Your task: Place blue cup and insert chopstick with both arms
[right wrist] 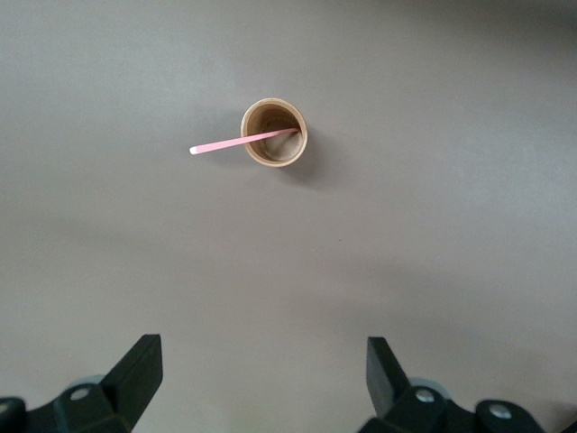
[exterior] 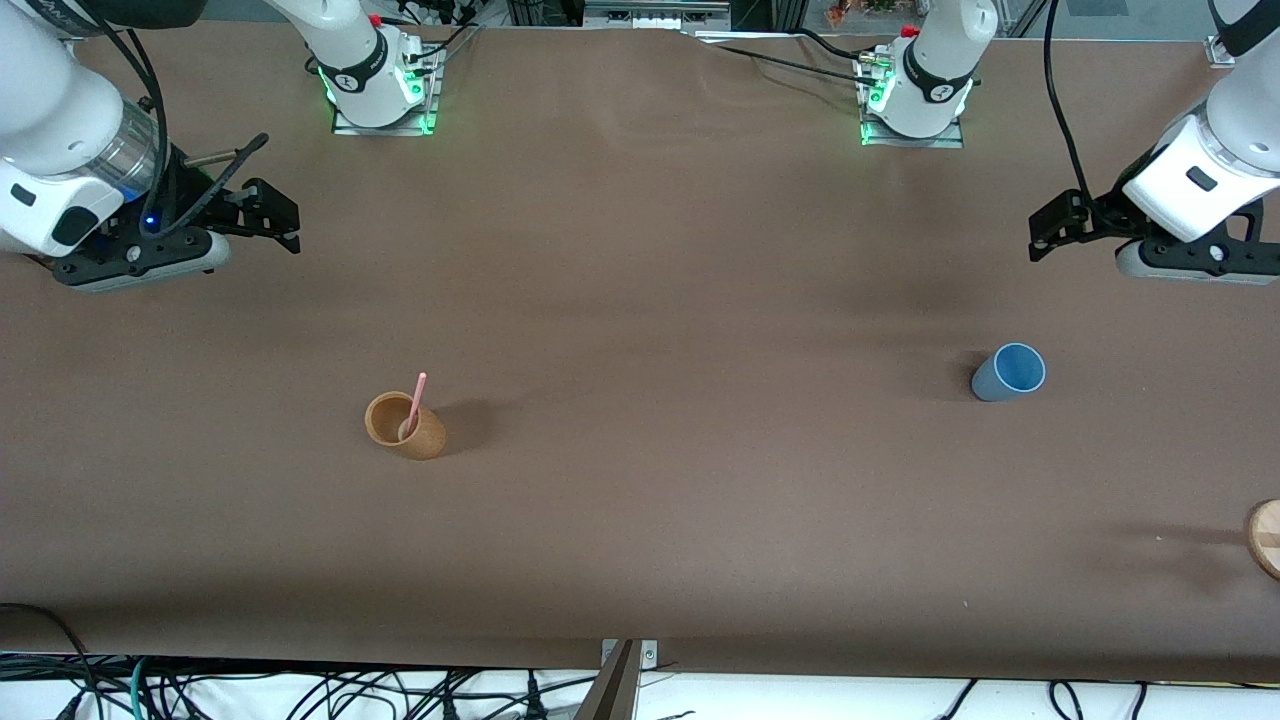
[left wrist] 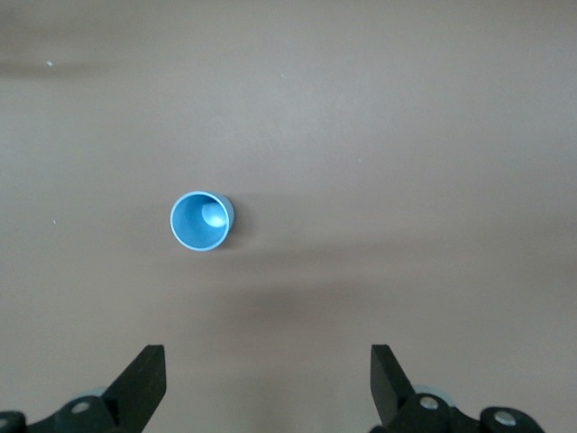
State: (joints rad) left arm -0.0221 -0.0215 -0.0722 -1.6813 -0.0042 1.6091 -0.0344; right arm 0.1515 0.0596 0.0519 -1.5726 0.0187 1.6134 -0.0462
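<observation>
The blue cup stands upright and empty on the brown table toward the left arm's end; it also shows in the left wrist view. The pink chopstick leans inside an orange-brown cup toward the right arm's end; both show in the right wrist view, the chopstick sticking out of the cup. My left gripper is open and empty over bare table, apart from the blue cup; in its wrist view nothing is between the fingers. My right gripper is open and empty over bare table.
A round wooden disc lies at the table's edge at the left arm's end, nearer the front camera than the blue cup. The two arm bases stand along the table's back edge. Cables hang below the front edge.
</observation>
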